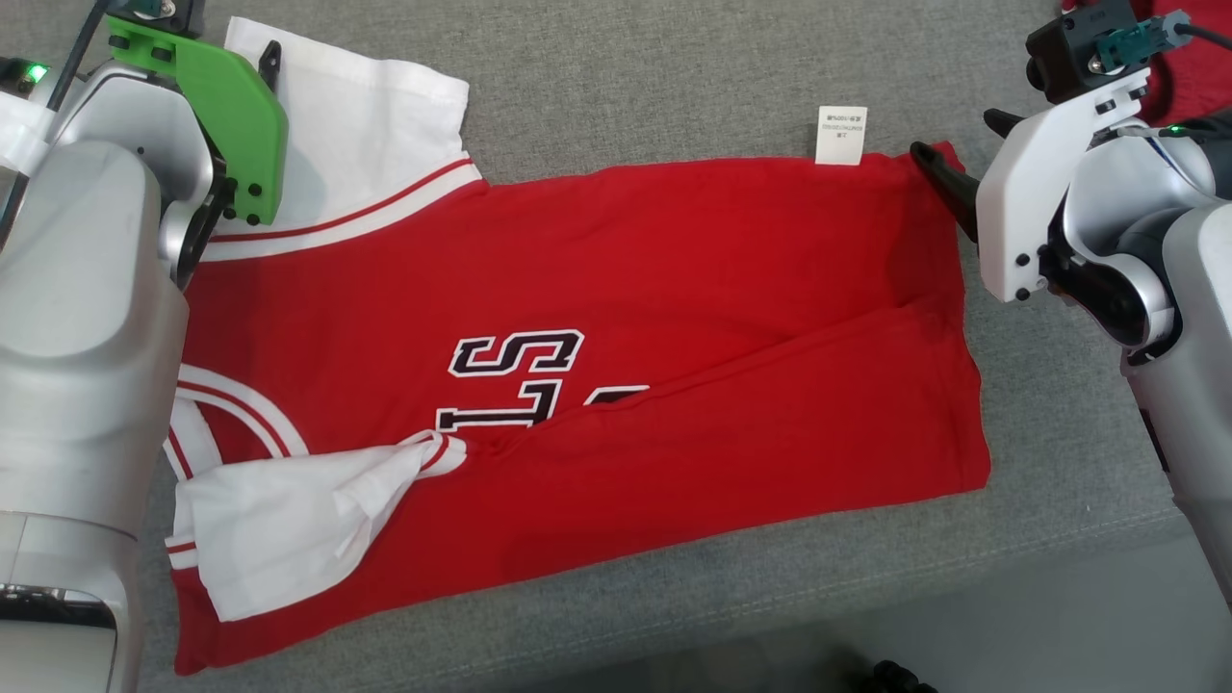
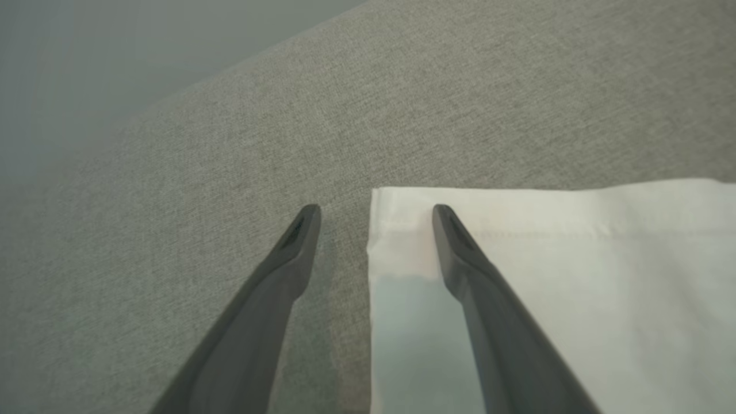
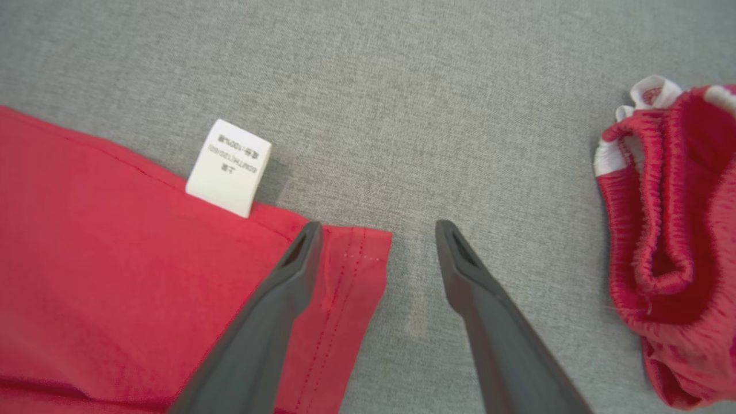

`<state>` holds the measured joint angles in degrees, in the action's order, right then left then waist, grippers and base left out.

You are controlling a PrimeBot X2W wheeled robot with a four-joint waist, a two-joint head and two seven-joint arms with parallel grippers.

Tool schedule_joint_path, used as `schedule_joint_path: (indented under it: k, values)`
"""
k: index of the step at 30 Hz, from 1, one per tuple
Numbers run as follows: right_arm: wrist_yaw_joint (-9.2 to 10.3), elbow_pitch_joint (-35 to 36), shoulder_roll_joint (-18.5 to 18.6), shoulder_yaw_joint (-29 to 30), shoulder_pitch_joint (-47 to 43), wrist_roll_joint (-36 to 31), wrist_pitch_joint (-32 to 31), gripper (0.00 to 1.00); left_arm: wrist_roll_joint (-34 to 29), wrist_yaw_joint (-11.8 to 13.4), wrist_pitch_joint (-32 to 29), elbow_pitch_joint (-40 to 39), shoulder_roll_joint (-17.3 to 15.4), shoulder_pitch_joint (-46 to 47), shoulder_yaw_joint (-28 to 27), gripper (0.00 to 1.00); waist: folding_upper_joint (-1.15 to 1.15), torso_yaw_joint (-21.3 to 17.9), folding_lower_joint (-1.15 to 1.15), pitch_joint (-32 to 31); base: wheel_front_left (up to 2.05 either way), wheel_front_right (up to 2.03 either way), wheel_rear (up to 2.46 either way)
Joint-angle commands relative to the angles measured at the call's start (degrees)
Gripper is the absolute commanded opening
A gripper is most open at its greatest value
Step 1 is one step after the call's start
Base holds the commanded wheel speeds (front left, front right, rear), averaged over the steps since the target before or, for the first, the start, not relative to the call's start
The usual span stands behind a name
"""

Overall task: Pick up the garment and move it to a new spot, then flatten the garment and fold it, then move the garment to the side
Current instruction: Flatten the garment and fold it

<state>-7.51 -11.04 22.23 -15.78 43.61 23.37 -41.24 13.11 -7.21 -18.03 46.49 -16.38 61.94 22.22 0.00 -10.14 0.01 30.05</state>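
Red garment (image 1: 674, 289) lies spread flat on the grey fabric surface (image 1: 674, 77), running from the left arm across to the right arm. Dark lettering (image 1: 520, 375) faces up. A long crease runs across the lower half.

Upper white sleeve (image 1: 366, 125) is laid out flat at the far left. Lower white sleeve (image 1: 289, 529) is bunched and twisted on the red body.

Left pincer (image 2: 376, 215): fingers spread wide, nothing between them. It straddles the outer corner of the upper white sleeve (image 2: 575, 276), one finger over the white cloth, the other over bare grey. Contact with the cloth: cannot tell.

Right pincer (image 3: 376, 230): fingers spread wide, gripping nothing. It sits at the garment's far hem corner (image 3: 351, 259), one finger over the red corner, the other over bare grey just beside it.

White care label (image 3: 229, 168) sticks out from the garment's edge, near the right pincer (image 1: 962, 144).

A separate red bundle (image 3: 673, 230) with white trim lies apart, beyond the right pincer.
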Motion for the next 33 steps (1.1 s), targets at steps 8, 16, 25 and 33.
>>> schedule_joint_path:
  k: [8, 16, 25, 33]
  values:
    - [0.05, 0.0, 0.3, 0.3, 0.2, -0.8, 0.2, 1.0, 0.6, 1.7, 1.7, 3.5, 1.0, 1.9, 0.0, 0.76, 0.0, 0.0, -0.01, 0.6, 0.0, 0.0, 0.0]
    - [0.05, 1.2, 1.3, 0.8, 1.0, -0.3, -1.7, 1.0, 1.7, 2.1, 3.4, 5.4, 2.5, 2.7, 0.1, 0.0, 0.0, 1.0, -0.01, 0.8, 0.0, 0.0, 0.0]
    - [0.05, 3.7, 0.7, 4.2, 0.3, -1.3, -2.0, 1.0, 2.6, 1.8, 5.9, 8.4, 6.1, 2.4, 1.5, 0.0, 0.0, 2.6, -0.01, 1.0, 0.0, 0.0, 0.0]
    - [0.05, 4.8, -1.1, 6.5, -4.6, -2.7, -8.2, 0.96, 2.5, 1.1, 7.2, 11.0, 7.4, 3.5, 3.1, 0.0, 0.0, 2.9, -0.01, 0.7, 0.0, 0.0, 0.0]
